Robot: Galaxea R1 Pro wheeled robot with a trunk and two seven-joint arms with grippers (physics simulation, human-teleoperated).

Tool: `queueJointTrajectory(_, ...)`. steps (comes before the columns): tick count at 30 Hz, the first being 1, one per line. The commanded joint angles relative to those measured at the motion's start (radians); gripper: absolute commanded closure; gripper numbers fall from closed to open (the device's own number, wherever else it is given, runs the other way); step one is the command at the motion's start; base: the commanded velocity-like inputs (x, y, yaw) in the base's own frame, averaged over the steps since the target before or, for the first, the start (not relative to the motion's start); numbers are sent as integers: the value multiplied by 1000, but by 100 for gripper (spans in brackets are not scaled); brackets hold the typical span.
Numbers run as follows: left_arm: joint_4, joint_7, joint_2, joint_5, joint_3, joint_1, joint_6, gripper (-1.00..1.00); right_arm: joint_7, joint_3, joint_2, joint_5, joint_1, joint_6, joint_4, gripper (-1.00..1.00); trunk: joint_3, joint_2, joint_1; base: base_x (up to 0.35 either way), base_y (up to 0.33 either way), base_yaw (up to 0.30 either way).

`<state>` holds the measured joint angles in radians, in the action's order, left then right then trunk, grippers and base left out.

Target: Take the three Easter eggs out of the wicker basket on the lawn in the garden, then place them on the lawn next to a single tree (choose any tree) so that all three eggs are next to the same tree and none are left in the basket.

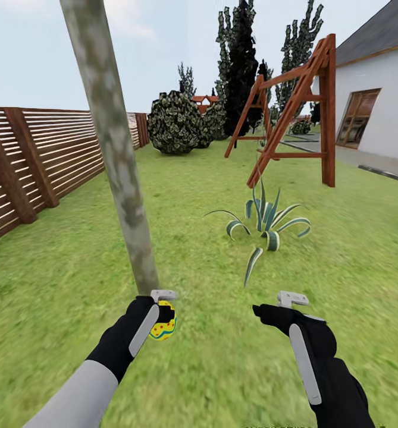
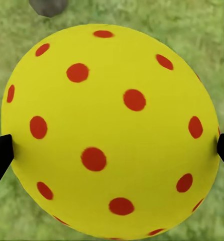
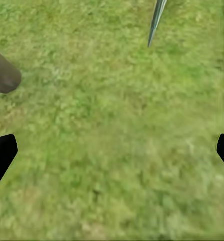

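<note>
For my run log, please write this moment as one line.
left end effector: shut on egg | right end effector: open, nothing held, over lawn | egg: beside tree base, not yet placed

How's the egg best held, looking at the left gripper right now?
Across its wide middle, from above. The left gripper pinches the egg on opposite flanks, a finger at each side; the round, smooth shell offers no edge, so the broadest girth seats best.

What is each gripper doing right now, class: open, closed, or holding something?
Left gripper: closed on a yellow Easter egg with red dots.
Right gripper: open, holding nothing, above the green lawn.
</note>
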<state>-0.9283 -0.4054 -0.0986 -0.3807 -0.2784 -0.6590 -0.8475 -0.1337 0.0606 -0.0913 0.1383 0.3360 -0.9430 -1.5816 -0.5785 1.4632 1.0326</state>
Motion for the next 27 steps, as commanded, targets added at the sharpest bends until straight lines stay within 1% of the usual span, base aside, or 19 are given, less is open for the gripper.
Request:
queueJointTrajectory(1,-1,-10,0,-10,-2,-1,-2,100,-9,1,-1,11,1,-3,-1,-100,-3,8,4,0,0,-215)
queueJointTrajectory(14,-12,-9,0,-10,-3,1,-3,100,-9,1,-1,11,0,-3,0,-100,-32,99,54,0,0,-217)
queueJointTrajectory(18,-16,-6,1,-12,-3,1,-4,100,-9,1,-1,11,0,-3,-1,-100,-28,99,54,0,0,-192)
queueJointTrajectory(23,-17,5,2,-13,-4,1,-5,100,-9,1,-1,11,1,-3,-1,-100,-39,134,73,0,0,-188)
queueJointTrajectory(27,-18,-1,2,-14,-4,1,-5,100,-9,1,-1,11,1,-3,-1,-100,-47,162,88,0,0,-188)
